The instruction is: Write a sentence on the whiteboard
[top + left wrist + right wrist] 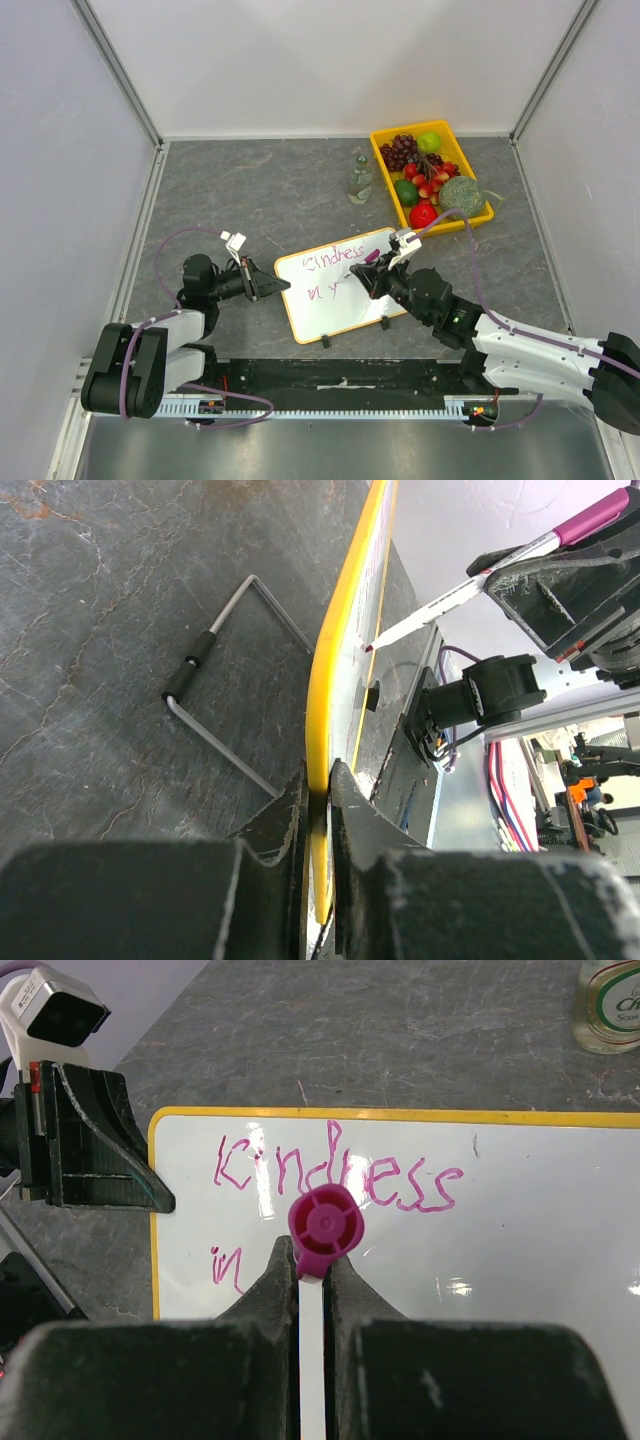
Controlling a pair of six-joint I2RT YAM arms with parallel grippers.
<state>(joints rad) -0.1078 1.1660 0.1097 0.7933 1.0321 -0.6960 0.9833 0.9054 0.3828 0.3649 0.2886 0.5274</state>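
On the grey table (250, 190), the whiteboard (338, 312) lies slantwise just ahead of the two arm bases, close to the yellow fruit tray (456, 140), with the small bottle (360, 182) at the far side. The left gripper (280, 287) has its fingers pinched tight on the board's left yellow rim, and the right gripper (310, 1260), over the board, is closed around a pink-capped marker (323, 1222) whose tip meets the white face. The sentence (335, 1175) so far reads "Kindness" in pink-purple, with "in" and a further stroke or two beneath it.
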